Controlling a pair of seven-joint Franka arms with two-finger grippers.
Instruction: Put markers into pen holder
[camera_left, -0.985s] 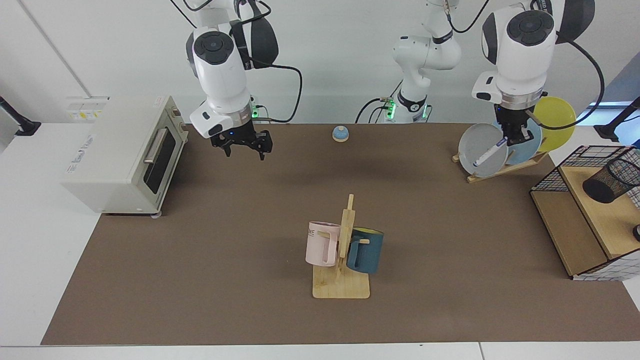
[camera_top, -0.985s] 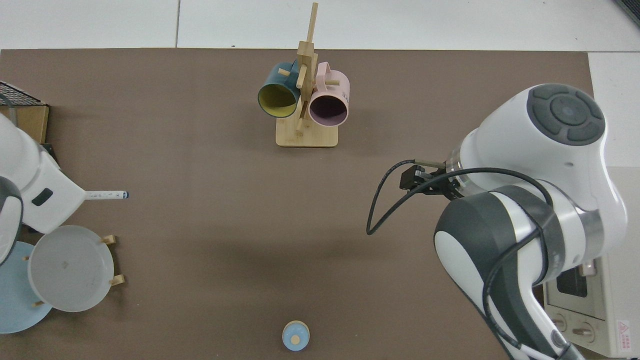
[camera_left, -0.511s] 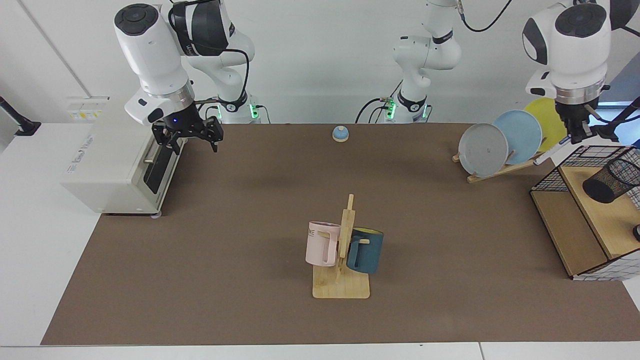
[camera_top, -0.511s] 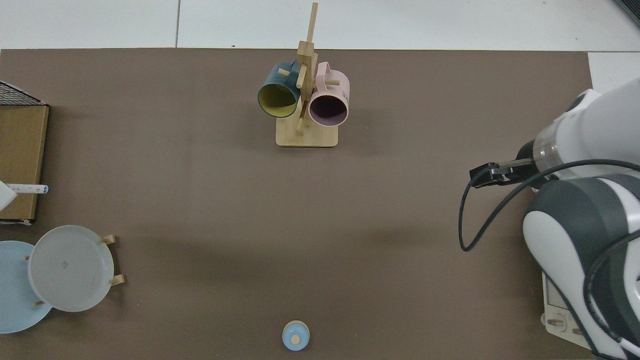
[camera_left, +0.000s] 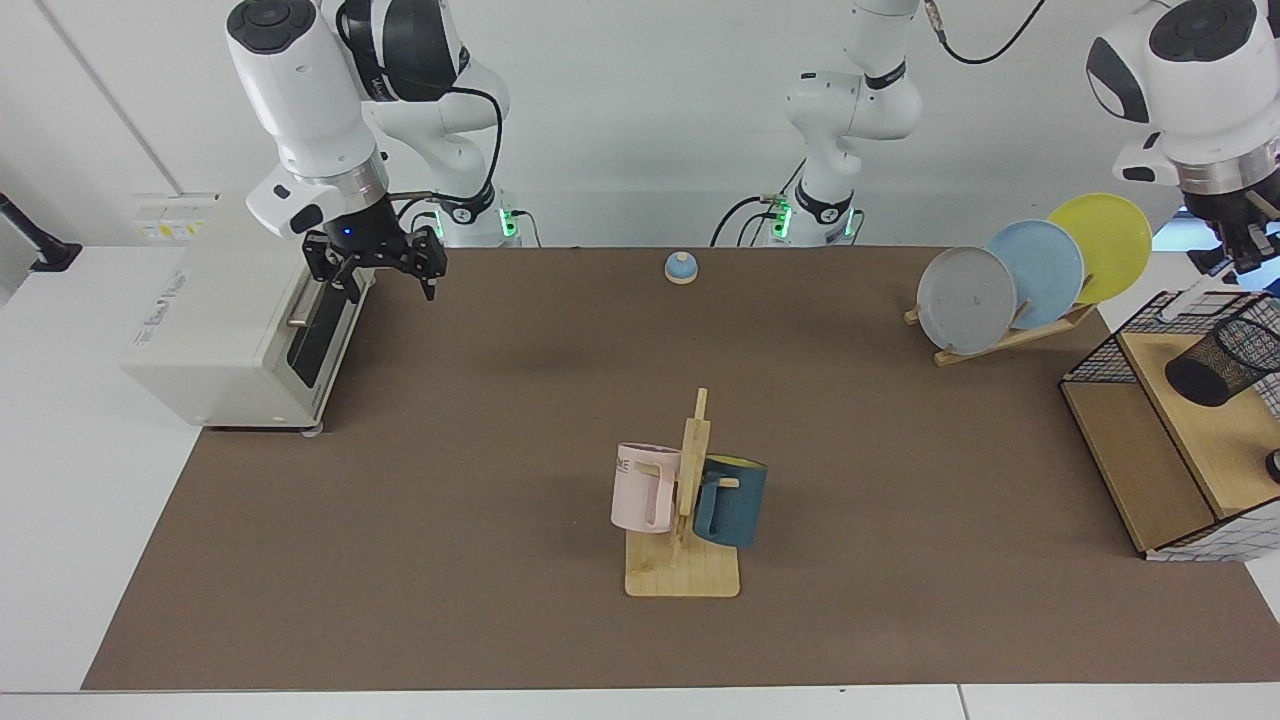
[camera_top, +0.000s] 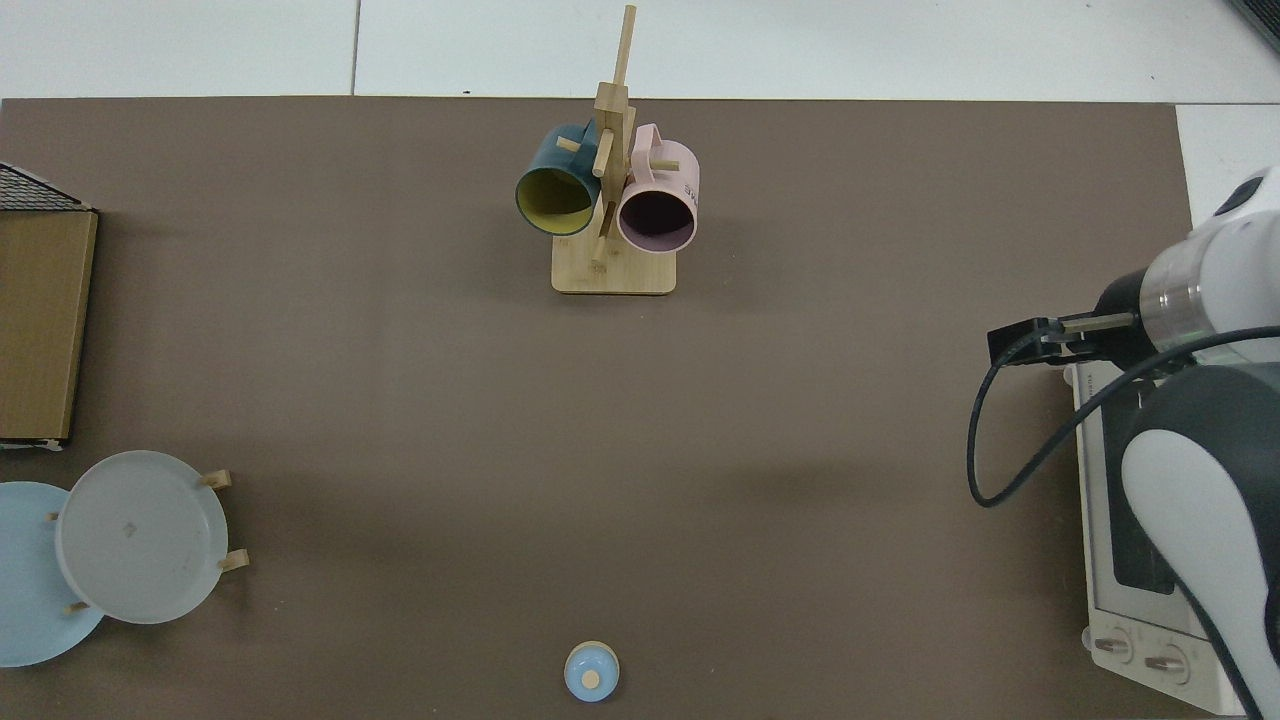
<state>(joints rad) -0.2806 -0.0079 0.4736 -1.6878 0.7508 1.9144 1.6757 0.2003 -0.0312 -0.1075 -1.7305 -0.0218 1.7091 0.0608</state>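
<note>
The pen holder (camera_left: 1225, 360), a small black mesh cup, leans tilted on the wooden upper shelf of the wire basket (camera_left: 1100, 355) at the facing view's right edge. My left gripper (camera_left: 1245, 255) hangs just above and behind it, shut on the marker (camera_left: 1190, 298). Only a pale slim stretch of the marker shows, slanting down-left over the basket's rim. My right gripper (camera_left: 375, 268) hovers open and empty beside the toaster oven's door. The top view shows neither the marker nor the pen holder, only the right arm (camera_top: 1200, 300) at the right.
A toaster oven (camera_left: 250, 310) stands at the left. A wooden mug tree (camera_left: 685, 500) with pink and teal mugs is at centre front. A rack of plates (camera_left: 965, 300) stands beside the basket, a small blue bell (camera_left: 681, 267) at the back, and the base of my left arm (camera_left: 850, 110) behind.
My left gripper carried the marker rightward from in front of the plates to above the basket, leaving the top view. My right arm moved a little closer to the toaster oven, then barely shifted.
</note>
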